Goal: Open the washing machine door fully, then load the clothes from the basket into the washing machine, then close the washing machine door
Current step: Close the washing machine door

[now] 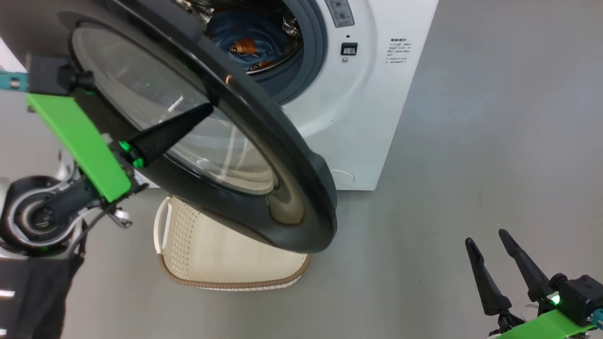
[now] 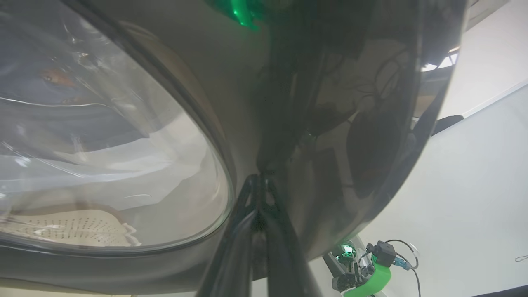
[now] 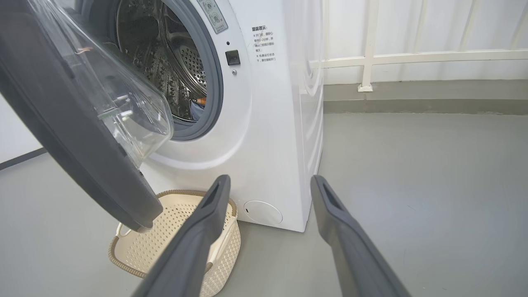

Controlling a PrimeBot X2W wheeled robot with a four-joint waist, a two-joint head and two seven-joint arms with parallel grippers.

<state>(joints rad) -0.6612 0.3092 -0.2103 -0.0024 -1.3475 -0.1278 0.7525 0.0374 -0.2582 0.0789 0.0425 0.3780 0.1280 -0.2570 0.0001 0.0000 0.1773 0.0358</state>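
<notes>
left tool (image 1: pixel 207 110): pinched shut, empty, tips pressed on the glossy black rim just beside the glass.
washing machine door (image 1: pixel 292 155): right at those tips, standing part open, between the left tool and the drum.
right tool (image 1: pixel 487 240): spread wide, holding nothing, well apart from the door.
basket (image 1: pixel 212 254): on the floor below the left tool, under the door; looks empty.
washing machine (image 1: pixel 377 94): beyond the door.
clothes (image 1: pixel 245 40): farthest from the tips, lying inside the drum.
progress: opening and loading look done; left, by judgement, pushing the door shut.
</notes>
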